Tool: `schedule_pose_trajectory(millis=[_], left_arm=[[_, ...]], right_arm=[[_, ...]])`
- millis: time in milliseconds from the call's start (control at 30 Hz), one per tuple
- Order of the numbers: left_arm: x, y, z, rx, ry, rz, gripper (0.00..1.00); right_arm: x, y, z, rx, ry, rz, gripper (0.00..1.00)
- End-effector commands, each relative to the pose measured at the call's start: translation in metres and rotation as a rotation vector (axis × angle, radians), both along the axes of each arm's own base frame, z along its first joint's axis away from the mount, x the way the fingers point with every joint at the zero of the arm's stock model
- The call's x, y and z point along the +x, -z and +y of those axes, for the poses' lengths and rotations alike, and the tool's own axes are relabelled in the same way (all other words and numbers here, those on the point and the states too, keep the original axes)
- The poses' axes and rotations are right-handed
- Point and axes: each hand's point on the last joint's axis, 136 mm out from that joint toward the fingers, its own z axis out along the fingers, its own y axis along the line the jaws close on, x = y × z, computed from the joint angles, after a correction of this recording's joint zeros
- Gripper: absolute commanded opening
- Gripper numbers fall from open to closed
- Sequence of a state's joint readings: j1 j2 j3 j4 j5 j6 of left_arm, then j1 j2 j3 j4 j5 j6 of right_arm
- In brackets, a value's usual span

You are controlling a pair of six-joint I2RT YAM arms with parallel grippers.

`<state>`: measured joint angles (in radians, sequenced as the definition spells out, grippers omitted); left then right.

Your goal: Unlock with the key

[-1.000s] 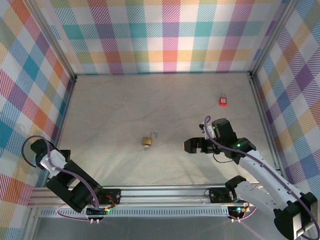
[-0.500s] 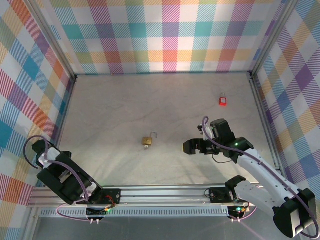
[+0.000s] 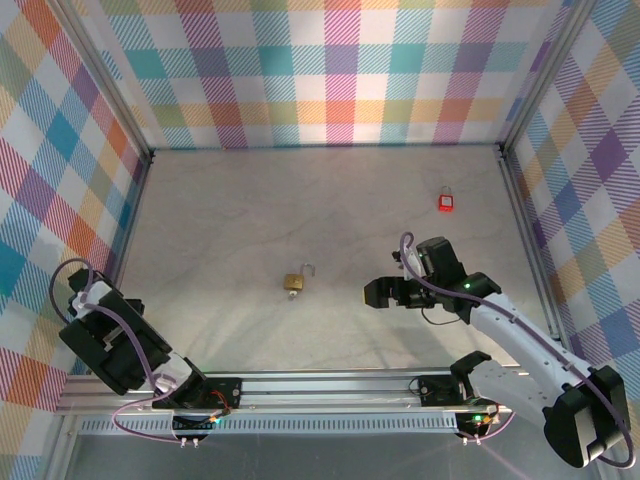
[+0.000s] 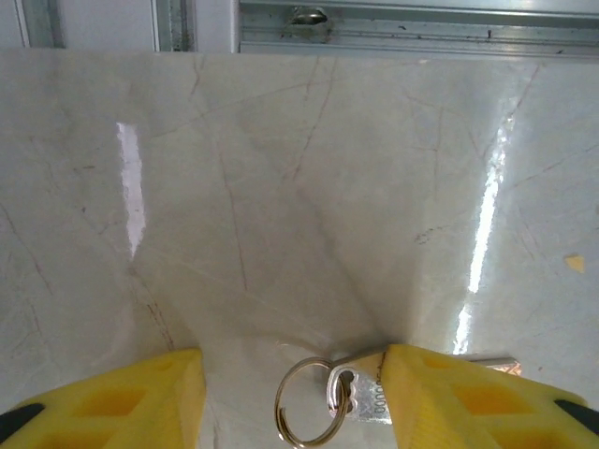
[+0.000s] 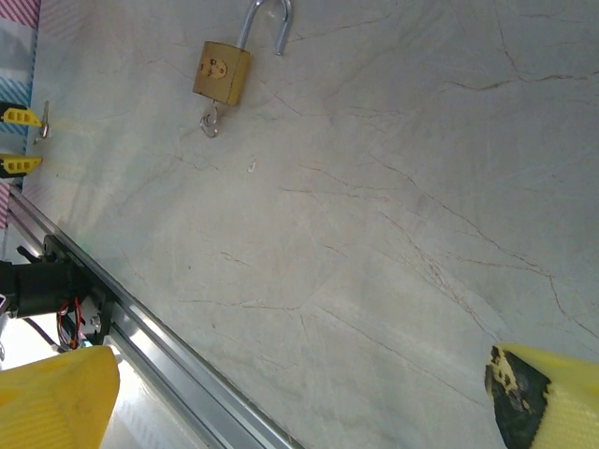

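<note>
Mid-frame on the pale marbled tabletop [image 3: 220, 220] sits a brass padlock [image 3: 293, 282], shackle open, right gripper [image 3: 372, 292] just right of it with jaws wide apart, left gripper [image 4: 288, 374] jaws also apart, a silver key on a ring [image 4: 356, 393] between them at bottom centre.

Marble-patterned table [image 3: 220, 220] with two locks on it

A brass padlock [image 3: 294, 282] lay near the centre, a little toward 6 o'clock, its shackle swung open and a key [image 5: 211, 120] in its keyhole. A small red padlock [image 3: 446, 203] lay well apart, toward 2 o'clock.
</note>
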<state>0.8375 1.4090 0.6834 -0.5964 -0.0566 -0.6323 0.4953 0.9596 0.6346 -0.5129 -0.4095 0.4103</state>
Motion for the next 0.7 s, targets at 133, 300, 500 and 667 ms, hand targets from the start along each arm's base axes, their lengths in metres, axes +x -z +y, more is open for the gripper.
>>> schedule_pose_trajectory(millis=[133, 300, 500, 667], left_arm=[[0.029, 0.028, 0.002, -0.003, 0.106, -0.012, 0.38], [0.034, 0.029, -0.004, -0.013, 0.147, -0.024, 0.29], [0.046, 0.014, -0.016, 0.012, 0.227, -0.063, 0.17], [0.058, -0.007, -0.045, 0.016, 0.307, -0.172, 0.05]], right_arm=[[0.002, -0.004, 0.005, 0.031, -0.011, 0.003, 0.99], [0.003, -0.005, 0.006, 0.036, -0.009, 0.0, 0.99], [0.007, -0.008, 0.006, 0.031, -0.005, -0.008, 0.99], [0.013, -0.013, 0.008, 0.037, 0.011, -0.018, 0.98]])
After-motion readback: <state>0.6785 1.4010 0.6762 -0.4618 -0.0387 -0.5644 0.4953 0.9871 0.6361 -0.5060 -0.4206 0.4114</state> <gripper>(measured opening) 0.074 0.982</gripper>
